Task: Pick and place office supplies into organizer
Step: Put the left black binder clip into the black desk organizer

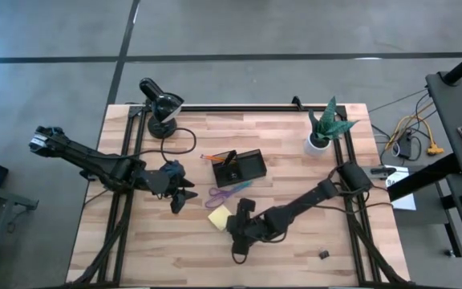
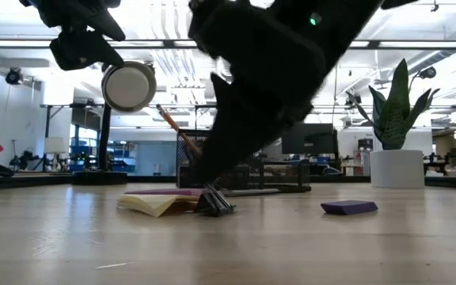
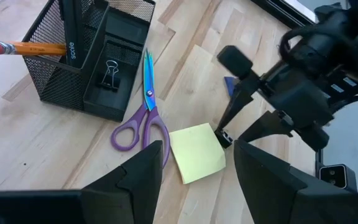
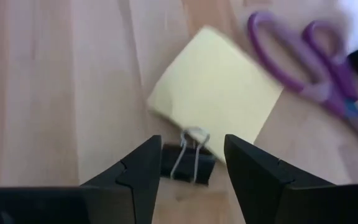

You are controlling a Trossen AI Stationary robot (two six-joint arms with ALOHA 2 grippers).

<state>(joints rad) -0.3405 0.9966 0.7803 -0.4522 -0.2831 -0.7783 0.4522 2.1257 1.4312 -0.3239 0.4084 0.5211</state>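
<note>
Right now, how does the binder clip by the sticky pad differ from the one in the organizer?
The binder clip on the table lies on bare wood against the yellow sticky-note pad; the binder clip in the organizer sits in a tray compartment of the black mesh organizer. The table clip lies between the right gripper's open fingers; no gripper is near the organizer clip. Both are black with wire handles.
</note>
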